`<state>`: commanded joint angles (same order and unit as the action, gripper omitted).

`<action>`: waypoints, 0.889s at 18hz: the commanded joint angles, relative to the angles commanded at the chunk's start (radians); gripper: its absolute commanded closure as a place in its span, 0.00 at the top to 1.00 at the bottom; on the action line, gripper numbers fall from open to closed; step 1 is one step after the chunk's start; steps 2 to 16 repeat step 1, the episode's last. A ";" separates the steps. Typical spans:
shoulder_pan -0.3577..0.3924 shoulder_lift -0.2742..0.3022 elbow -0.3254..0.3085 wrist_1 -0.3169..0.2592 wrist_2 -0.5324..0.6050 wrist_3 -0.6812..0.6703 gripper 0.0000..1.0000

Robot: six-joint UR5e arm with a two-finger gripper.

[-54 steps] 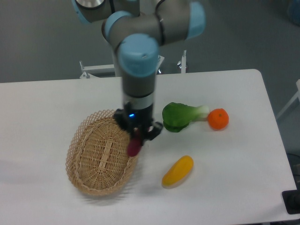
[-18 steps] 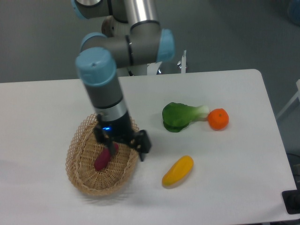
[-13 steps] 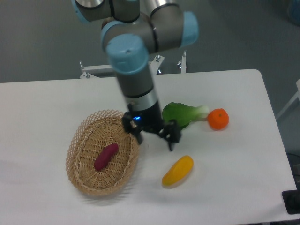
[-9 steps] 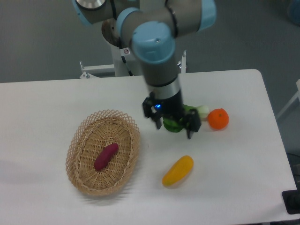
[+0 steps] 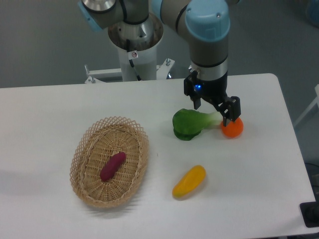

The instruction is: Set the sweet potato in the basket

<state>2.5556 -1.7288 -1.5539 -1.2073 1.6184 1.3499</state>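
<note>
The magenta-purple sweet potato (image 5: 112,166) lies inside the light tan wicker basket (image 5: 82,152) at the left of the white table. My gripper (image 5: 213,109) is open and empty. It hangs well to the right of the basket, above the stem of the green vegetable and next to the orange fruit. Nothing is between its fingers.
A green leafy vegetable (image 5: 190,123) lies at mid-table. A round orange fruit (image 5: 233,127) sits just right of it, partly behind a finger. A yellow-orange curved pepper-like item (image 5: 189,181) lies toward the front. The arm's base (image 5: 135,40) stands behind the table's far edge.
My gripper let go of the sweet potato in the basket, opened, then rose and swung right across the table to above the green vegetable. The sweet potato stays in the basket.
</note>
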 joint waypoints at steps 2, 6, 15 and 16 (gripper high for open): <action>0.000 -0.002 0.000 0.002 -0.002 0.000 1.00; 0.000 -0.002 0.000 0.002 -0.002 0.000 1.00; 0.000 -0.002 0.000 0.002 -0.002 0.000 1.00; 0.000 -0.002 0.000 0.002 -0.002 0.000 1.00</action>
